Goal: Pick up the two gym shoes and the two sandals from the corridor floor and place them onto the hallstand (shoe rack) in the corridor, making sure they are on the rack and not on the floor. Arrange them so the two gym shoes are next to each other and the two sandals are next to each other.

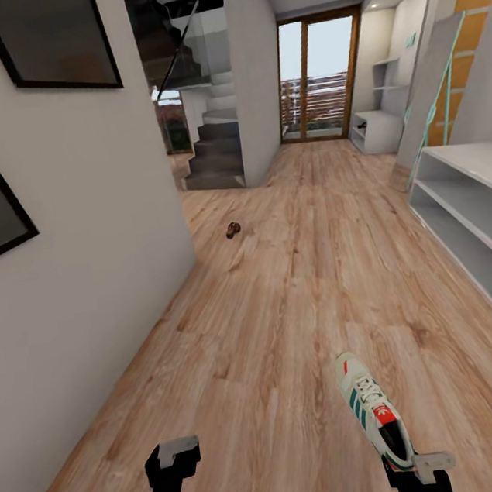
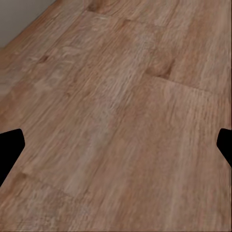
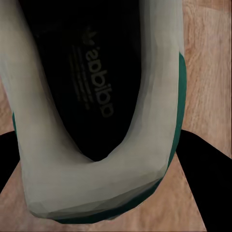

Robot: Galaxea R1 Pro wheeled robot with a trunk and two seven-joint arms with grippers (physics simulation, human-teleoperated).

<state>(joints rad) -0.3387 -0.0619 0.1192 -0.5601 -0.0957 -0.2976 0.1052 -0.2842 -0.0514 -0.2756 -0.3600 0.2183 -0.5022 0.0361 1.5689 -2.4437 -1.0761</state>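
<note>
White sneaker heel-first in the right gripper, toe pointing away over the floor.

The right jaws clasp its heel collar; the gripper's base is cut off. The left gripper hangs spread, holding nothing. A small brown sandal, hard to make out, lies far ahead by the wall. The rack lines the right side, with open planks between.

White sneaker with green stripes, toe pointing away, heel in right gripper; brown sandal far down wood floor; grey-white shoe rack on right.
</note>
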